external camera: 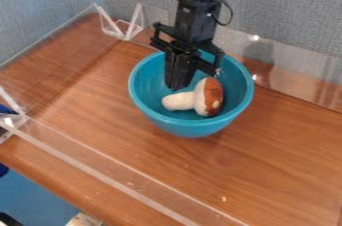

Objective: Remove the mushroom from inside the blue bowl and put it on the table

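The gripper point(183, 78) is pointing steeply down over the blue bowl point(144, 95), its fingers drawn together. Their tips are meeting the top of the mushroom point(197, 98) from this angle. They are not pinching it, only hanging just above it.

The mushroom is lying on its side inside the bowl, with the cream stem pointing left and the orange-brown cap pointing right. It is sitting low against the inner wall and has not cleared the rim. The bowl is resting on the table point(94, 120), near the back of it.

The step still to come is the lift out of the bowl. Doing it well is mostly a matter of going straight up until the mushroom is hanging clear of the rim, and only then travelling sideways. A slanted exit is likely to knock it against the glossy wall and drop it back in. If the mushroom is not coming up with the fingers, the better course is to reopen and take it across the thick stem — the rounded cap is likely to slip. Bare wood in front of the bowl is offering an easy place to set it down.

Counting — one mushroom, one bowl, one gripper on one arm.
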`<state>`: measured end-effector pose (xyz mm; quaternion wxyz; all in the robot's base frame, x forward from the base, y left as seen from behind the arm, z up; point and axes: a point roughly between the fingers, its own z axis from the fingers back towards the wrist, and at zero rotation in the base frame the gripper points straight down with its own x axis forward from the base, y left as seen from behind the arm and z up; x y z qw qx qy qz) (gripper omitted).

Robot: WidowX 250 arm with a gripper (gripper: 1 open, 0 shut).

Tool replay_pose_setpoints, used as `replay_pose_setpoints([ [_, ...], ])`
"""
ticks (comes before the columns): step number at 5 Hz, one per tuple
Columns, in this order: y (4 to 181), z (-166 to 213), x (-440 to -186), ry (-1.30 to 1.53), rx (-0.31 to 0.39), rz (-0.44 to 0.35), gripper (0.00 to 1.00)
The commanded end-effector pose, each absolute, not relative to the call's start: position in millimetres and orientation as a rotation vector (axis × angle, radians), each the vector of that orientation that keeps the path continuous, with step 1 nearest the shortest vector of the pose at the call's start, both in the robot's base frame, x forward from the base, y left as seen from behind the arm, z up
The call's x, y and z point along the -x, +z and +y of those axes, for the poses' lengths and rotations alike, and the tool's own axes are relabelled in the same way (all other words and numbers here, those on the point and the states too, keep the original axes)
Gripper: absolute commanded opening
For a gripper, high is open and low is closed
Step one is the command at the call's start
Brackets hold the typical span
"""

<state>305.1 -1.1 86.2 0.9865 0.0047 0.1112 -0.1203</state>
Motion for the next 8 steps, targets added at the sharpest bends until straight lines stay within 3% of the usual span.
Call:
replay_pose_setpoints([
  [1, 125.6, 3.8, -310.3, -0.248, -0.016, 0.108, 0.0],
  [2, 139.4, 7.6, -308.5, -0.252, -0.015, 0.082, 0.0],
  [8, 147.7, 24.1, -315.8, -0.339, -0.002, 0.058, 0.0],
])
